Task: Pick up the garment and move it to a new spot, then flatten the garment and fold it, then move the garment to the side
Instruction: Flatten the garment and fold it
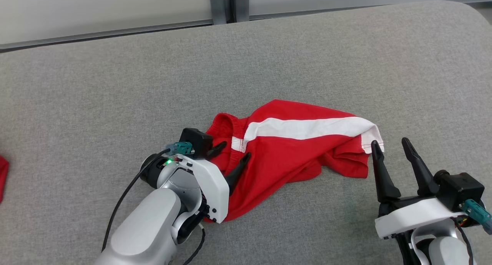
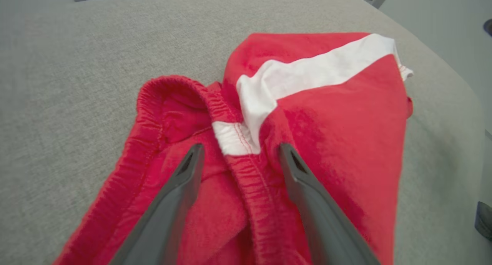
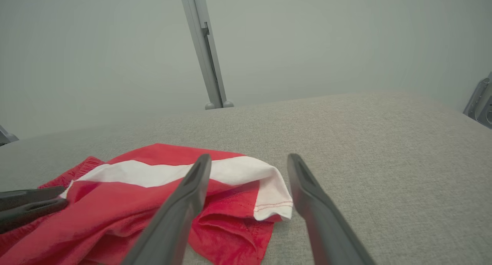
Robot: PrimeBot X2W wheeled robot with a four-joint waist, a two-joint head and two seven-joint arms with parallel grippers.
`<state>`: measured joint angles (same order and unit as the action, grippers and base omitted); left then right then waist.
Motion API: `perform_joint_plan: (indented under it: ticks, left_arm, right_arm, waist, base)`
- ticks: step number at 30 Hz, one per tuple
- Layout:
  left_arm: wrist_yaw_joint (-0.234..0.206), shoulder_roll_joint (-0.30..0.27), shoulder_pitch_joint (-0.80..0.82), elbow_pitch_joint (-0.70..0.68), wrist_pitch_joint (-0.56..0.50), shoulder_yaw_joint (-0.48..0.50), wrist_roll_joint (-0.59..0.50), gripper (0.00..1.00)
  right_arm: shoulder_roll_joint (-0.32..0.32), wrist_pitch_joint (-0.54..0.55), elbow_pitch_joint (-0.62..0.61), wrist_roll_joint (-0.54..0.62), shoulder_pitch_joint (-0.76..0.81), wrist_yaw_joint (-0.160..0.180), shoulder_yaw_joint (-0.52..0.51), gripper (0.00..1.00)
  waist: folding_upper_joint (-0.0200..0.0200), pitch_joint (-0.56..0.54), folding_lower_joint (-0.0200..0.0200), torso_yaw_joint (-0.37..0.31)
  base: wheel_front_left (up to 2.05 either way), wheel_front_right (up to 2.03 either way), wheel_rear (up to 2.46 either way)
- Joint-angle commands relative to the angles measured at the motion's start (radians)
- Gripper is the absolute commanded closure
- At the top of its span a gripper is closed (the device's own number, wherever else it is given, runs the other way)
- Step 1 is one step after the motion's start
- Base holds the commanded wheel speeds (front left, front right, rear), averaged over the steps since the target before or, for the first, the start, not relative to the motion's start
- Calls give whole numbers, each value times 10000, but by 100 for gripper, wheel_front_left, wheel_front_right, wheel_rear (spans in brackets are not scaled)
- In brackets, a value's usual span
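The garment (image 1: pixel 292 149) is a pair of red shorts with a white side stripe, lying crumpled on the grey surface in the middle of the head view. My left gripper (image 1: pixel 233 154) is open over the elastic waistband (image 2: pixel 246 169), one finger on each side of it, low on the cloth. In the left wrist view the left gripper (image 2: pixel 239 149) straddles the waistband near the white patch. My right gripper (image 1: pixel 392 145) is open just right of the white leg hem (image 3: pixel 271 192), apart from the cloth. The right gripper (image 3: pixel 250 161) holds nothing.
The grey padded surface (image 1: pixel 115 88) stretches wide around the shorts, with its far edge against a pale wall and a grey post (image 1: pixel 228 4). A bit of another red cloth (image 1: pixel 3 173) peeks in at the left edge.
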<state>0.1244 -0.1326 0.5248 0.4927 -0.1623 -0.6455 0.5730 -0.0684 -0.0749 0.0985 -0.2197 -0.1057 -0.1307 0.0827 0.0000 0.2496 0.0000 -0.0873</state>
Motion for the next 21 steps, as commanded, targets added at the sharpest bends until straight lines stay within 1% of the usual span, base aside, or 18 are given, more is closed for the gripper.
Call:
perform_joint_plan:
  ticks: [1, 3, 4, 5, 6, 7, 8, 16, 21]
  left_arm:
    - [48, -23, 198, 181, 53, -64, 128, 0]
    - [65, -23, 324, 380, 160, -150, 231, 0]
    - [70, -18, 379, 468, 218, -193, 284, 11]
    - [69, -13, 435, 530, 269, -243, 334, 29]
    - [67, -5, 472, 573, 328, -288, 409, 62]
    - [68, -8, 508, 611, 385, -365, 475, 80]
    - [59, -10, 551, 623, 420, -454, 578, 100]
    - [65, -208, 871, 739, 834, -937, 1021, 100]
    - [66, -246, 1048, 781, 1080, -1098, 1138, 100]
  right_arm:
    - [7, -102, 37, -51, -155, -1, 14, 0]
    - [19, -137, 91, -63, -175, -1, 14, 0]
    - [25, -153, 114, -63, -194, -1, 8, 0]
    - [33, -174, 128, -59, -212, -1, -6, 0]
    - [36, -197, 142, -56, -219, -1, -18, 0]
    - [40, -203, 159, -44, -218, -1, -35, 0]
    - [42, -220, 180, -40, -213, -1, -49, 0]
    - [35, -196, 302, 15, -304, -1, -191, 0]
    - [-105, -69, 818, -31, -233, -1, -488, 0]
  waist:
    - [0, 36, 0, -52]
    - [0, 58, 0, -86]
    - [0, 70, 0, -95]
    - [0, 82, 0, -97]
    - [0, 90, 0, -95]
    - [0, 97, 0, -93]
    - [0, 101, 0, -88]
    - [0, 82, 0, -7]
    - [0, 99, 0, 88]
  base:
    - [0, 0, 0]
    - [0, 0, 0]
    - [0, 0, 0]
    - [0, 0, 0]
    - [0, 0, 0]
    - [0, 0, 0]
    - [0, 0, 0]
    - [0, 0, 0]
    - [0, 0, 0]
